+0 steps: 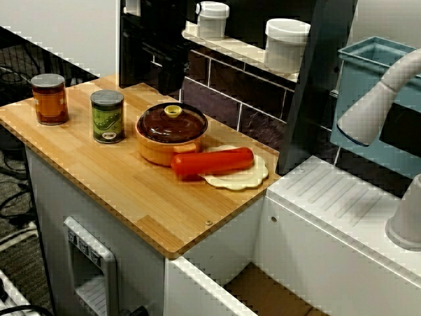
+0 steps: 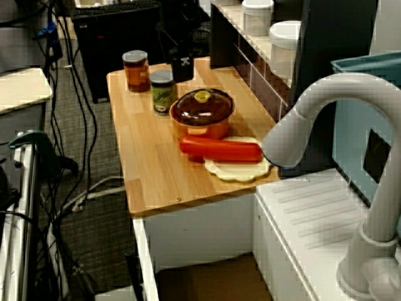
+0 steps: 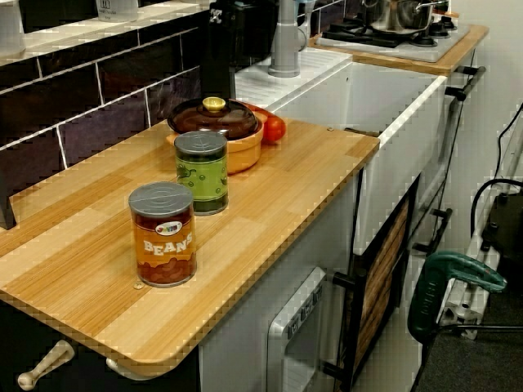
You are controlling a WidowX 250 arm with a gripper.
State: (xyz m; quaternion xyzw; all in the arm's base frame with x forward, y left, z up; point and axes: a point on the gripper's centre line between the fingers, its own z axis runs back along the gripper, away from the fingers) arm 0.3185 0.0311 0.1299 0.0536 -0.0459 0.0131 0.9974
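On wooden counter [image 1: 131,197], lidded pot [image 1: 171,131], carrot [image 1: 214,161] beside it, hand [image 2: 182,74] behind.

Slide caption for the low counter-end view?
Beans can, green can and lidded orange pot in a row on the wooden counter; dark tool behind the pot.

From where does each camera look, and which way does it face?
High front view: above the counter's front edge, facing the tiled wall; dark gripper behind the pot.
Sink-side view: by the faucet, looking along the counter; gripper beyond the green can.
Low end view: near the beans can, facing the sink; gripper behind the pot.
All share pot, gripper, carrot.
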